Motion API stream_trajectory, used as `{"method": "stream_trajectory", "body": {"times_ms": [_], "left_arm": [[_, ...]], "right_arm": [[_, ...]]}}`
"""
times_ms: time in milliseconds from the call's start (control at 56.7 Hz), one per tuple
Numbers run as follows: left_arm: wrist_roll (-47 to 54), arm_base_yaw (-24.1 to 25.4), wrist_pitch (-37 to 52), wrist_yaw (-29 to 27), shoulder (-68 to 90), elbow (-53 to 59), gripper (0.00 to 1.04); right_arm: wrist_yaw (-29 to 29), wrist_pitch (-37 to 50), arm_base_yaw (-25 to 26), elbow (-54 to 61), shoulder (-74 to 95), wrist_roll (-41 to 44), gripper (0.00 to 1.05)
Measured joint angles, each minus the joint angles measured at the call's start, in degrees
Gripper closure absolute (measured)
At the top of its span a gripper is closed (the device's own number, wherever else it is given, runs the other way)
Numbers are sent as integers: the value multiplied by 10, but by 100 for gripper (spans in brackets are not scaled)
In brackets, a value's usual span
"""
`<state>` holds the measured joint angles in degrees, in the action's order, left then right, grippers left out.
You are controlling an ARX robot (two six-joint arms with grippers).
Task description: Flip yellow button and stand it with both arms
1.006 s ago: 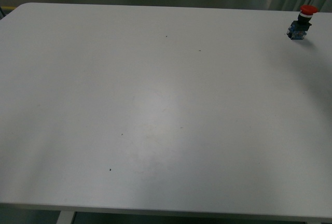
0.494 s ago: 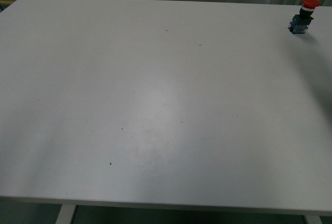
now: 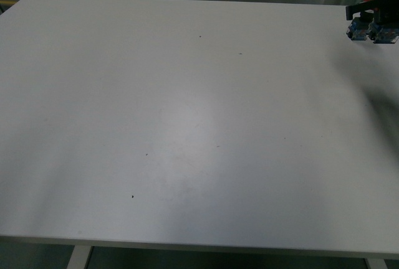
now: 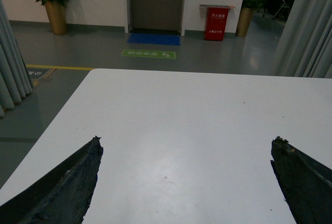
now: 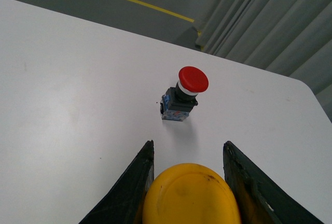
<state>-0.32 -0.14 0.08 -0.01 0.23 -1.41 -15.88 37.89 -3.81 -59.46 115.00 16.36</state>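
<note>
The yellow button [image 5: 191, 195] shows its round yellow cap in the right wrist view, clamped between my right gripper's [image 5: 188, 143] two dark fingers. It is held above the white table [image 5: 62, 79]. In the front view the right gripper [image 3: 376, 9] is at the far right edge, with a blue-and-black block [image 3: 384, 32] under it. My left gripper [image 4: 187, 140] is open and empty over bare table, its fingers [image 4: 67, 182] wide apart.
A red-capped push-button [image 5: 182, 95] stands upright on the table just beyond the right gripper; its blue body [image 3: 356, 31] shows in the front view. The table's far edge and right corner [image 5: 306, 86] are close behind it. Curtains hang past the edge.
The right gripper with a blue block has come into the front view at the far right, beside the red button, and now covers its red cap. The red button has not moved.
</note>
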Motion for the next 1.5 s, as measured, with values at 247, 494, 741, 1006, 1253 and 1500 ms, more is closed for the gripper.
{"method": "stream_trajectory", "body": {"times_ms": [247, 494, 741, 1006, 1253, 1500], "left_arm": [[0, 0, 0, 0, 0, 0, 7], [0, 0, 0, 0, 0, 0, 7], [0, 0, 0, 0, 0, 0, 7], [0, 0, 0, 0, 0, 0, 7], [0, 0, 0, 0, 0, 0, 7], [0, 0, 0, 0, 0, 0, 7]], "right_arm": [[-10, -5, 19, -69, 71, 10, 71], [-2, -13, 48, -93, 103, 21, 71], [11, -9, 64, -77, 108, 23, 71], [19, -7, 62, -67, 118, 14, 71], [18, -7, 57, -73, 136, 10, 71], [19, -7, 58, -78, 140, 2, 71]]}}
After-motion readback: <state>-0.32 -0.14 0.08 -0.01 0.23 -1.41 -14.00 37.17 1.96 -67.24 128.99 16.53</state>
